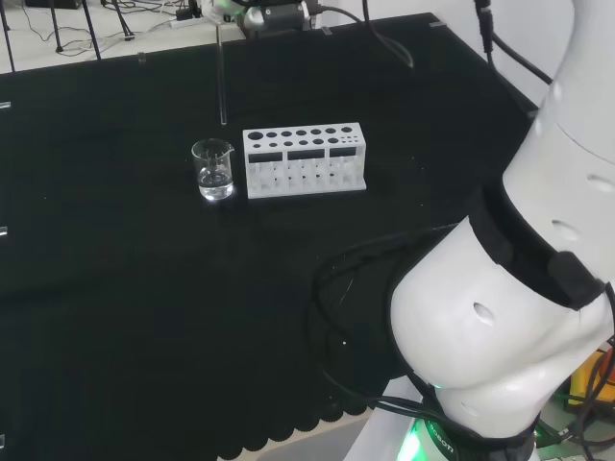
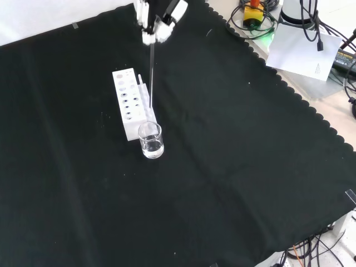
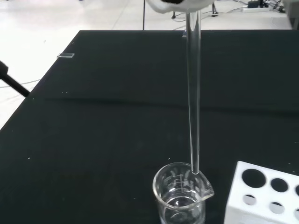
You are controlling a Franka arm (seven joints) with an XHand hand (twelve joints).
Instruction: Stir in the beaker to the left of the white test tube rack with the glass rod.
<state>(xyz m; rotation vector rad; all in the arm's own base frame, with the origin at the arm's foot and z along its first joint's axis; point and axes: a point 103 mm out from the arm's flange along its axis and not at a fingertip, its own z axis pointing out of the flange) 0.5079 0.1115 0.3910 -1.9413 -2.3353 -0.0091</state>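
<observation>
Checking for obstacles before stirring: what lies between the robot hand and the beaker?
Just the glass rod, held by the robot hand and hanging toward the beaker; the front view shows nothing else there.

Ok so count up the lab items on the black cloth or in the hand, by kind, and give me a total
Beaker: 1
White test tube rack: 1
Glass rod, held in the hand: 1
Total: 3
</observation>
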